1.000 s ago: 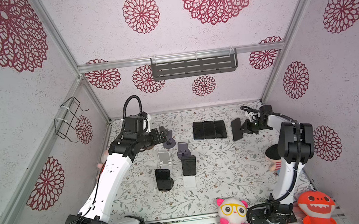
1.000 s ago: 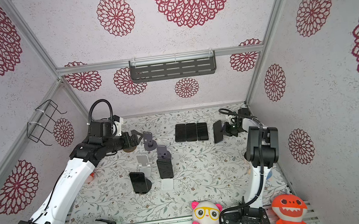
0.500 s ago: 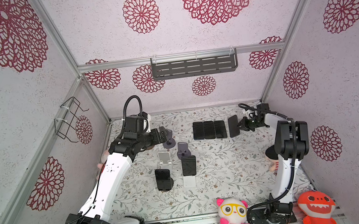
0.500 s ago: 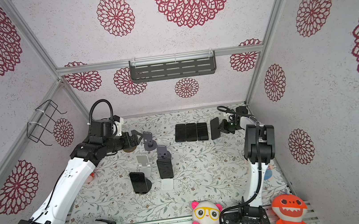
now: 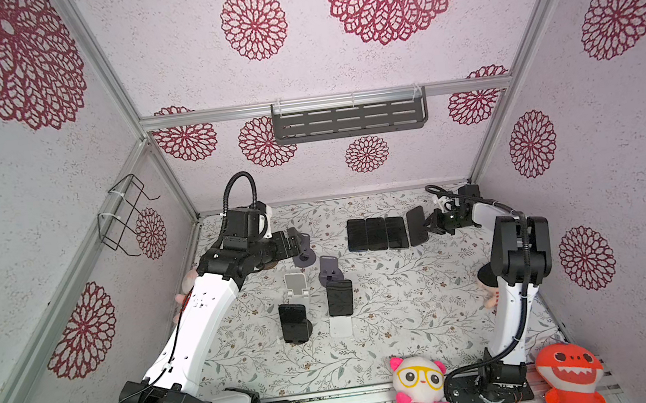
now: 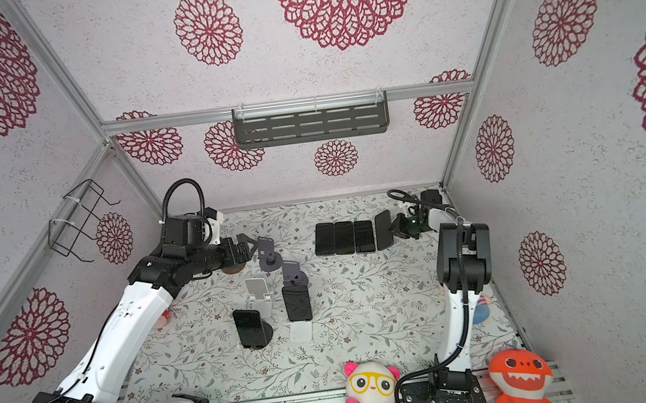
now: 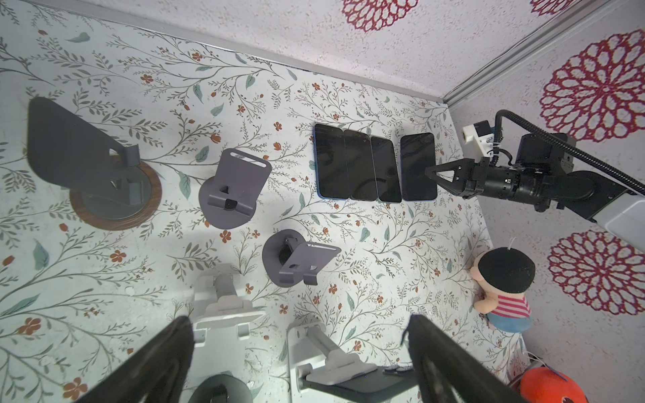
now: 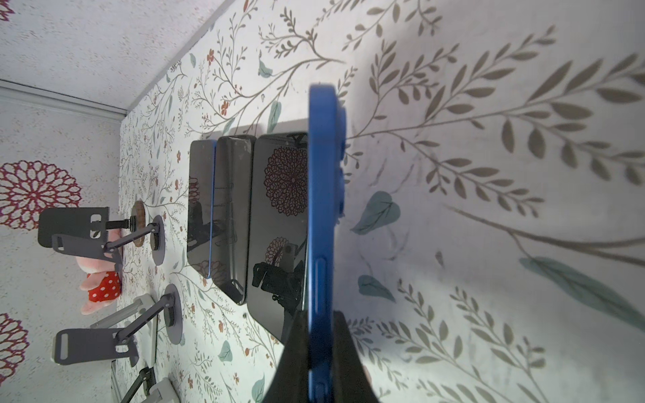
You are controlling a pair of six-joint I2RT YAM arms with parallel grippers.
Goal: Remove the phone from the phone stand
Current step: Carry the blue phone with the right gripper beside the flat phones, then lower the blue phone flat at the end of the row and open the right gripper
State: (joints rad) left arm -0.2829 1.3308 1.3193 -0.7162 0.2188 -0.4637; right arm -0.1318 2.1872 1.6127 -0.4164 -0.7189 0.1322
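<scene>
Here, the right end effector [image 5: 428,226] is clamped on the blue phone [image 8: 323,195], holding it up on its long edge just beside the row of 3 phones [image 5: 377,233] lying flat at the back of the bench [image 5: 409,305], probably so it can be tipped down as a 4th without overlapping them. The left end effector [image 6: 249,248] hovers spread wide and empty near a bare grey stand [image 6: 268,255]. The black-stand phone [image 5: 294,322] and the white-stand phone [image 5: 340,297] lean nearer the front, seemingly next.

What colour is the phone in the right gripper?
The phone is blue, clearest in the right wrist view.
</scene>
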